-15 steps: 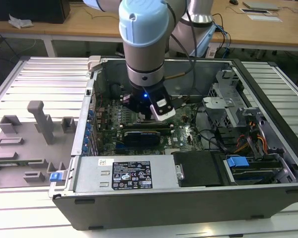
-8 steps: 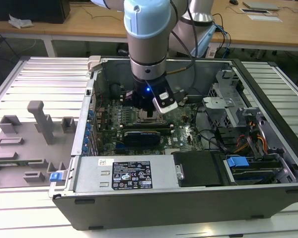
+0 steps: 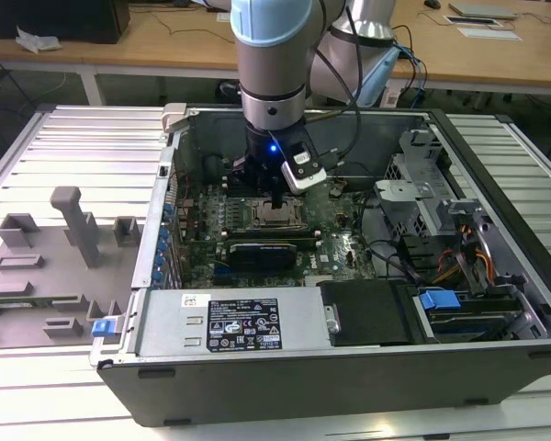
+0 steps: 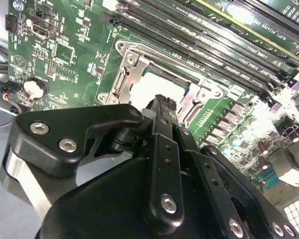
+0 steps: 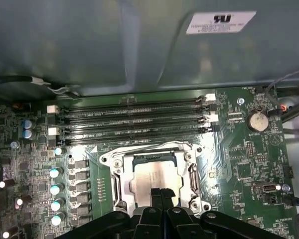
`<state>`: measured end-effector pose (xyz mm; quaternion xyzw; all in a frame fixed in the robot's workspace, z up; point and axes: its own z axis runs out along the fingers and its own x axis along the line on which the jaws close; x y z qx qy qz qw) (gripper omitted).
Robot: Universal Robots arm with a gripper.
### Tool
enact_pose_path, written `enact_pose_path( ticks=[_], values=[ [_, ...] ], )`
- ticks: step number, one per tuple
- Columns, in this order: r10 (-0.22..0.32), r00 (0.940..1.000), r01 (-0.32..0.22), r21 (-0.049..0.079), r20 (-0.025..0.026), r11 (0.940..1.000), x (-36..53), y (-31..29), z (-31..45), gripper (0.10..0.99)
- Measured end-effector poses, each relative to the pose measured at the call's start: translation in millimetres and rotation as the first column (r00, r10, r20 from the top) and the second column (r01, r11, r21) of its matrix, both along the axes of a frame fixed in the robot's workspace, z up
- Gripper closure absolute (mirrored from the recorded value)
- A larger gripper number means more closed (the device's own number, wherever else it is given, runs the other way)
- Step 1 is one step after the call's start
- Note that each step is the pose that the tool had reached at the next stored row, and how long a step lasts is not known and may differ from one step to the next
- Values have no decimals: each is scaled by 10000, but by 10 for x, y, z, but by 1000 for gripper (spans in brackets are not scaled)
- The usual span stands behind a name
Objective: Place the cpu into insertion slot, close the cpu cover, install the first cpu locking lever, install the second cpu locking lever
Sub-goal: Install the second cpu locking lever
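**Closed gripper hovering over seated cpu**

Sitting on a ribbed metal bench [image 3: 64,138], with wooden desks [image 3: 147,41] running behind: an open computer case [image 3: 349,377], lying on its side, motherboard [image 3: 202,234] facing up. Lying beside the case at the exterior view's left: grey fixture blocks [image 3: 73,225] on the same bench.

Reaching down into the case from above: the arm [image 3: 271,64], with the gripper [image 3: 277,197] hanging directly over the processor area. Showing fingers pressed together in both wrist views, gripper [image 5: 162,193] tips closed with nothing visible between them, gripper [image 4: 162,102] tip hovering just over the near edge of the chip; contact impossible to tell.

Lying flat in the insertion slot [image 5: 139,160]: the cpu [image 5: 154,179], pale metal top facing up, also showing as a bright square in the second wrist view, cpu [image 4: 154,87]. Lying down around the chip: the cpu cover [image 5: 192,172], framing it through its window, cpu cover [image 4: 124,74] appearing lowered over the socket. Locking levers too hard to make out to tell whether latched.

Running just beyond the socket: four long black memory slots [image 5: 132,119], empty. Sitting near one board edge: a coin battery [image 5: 259,120]. Standing in a row alongside the socket: silver-topped capacitors [image 5: 55,189].
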<state>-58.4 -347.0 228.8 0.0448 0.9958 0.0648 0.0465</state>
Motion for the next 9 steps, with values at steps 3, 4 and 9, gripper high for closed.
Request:
enact_pose_path(
  ticks=[3,4,9],
  values=[
    [-1,10000,1,1,1,10000,0,0,0,980],
    [-1,10000,1,0,1,10000,0,0,0,980],
    [-1,10000,1,-1,1,10000,0,0,0,980]
  ],
)
